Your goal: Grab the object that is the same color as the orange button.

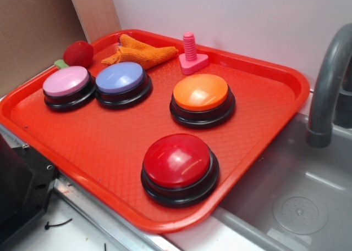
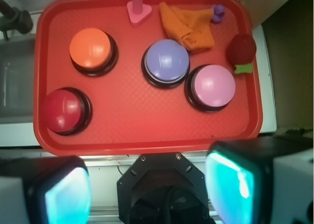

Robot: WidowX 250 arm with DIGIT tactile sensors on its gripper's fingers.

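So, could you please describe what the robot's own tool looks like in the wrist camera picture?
The tool shows two blocky fingers at the bottom corners of the wrist view, blurred by closeness. Each has a dark outer body, a pale grey side and a glowing teal inner pad. Between them sits a black, roughly octagonal mount with small screws. No cables or markings are discernible.

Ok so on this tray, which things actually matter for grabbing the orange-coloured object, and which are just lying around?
Belong to the job:
orange fabric toy, the thing to grab
orange button, the colour reference
gripper, open, short of the tray

Just lying about:
red button
purple button
pink button
red plush ball
pink screw toy
small purple toy
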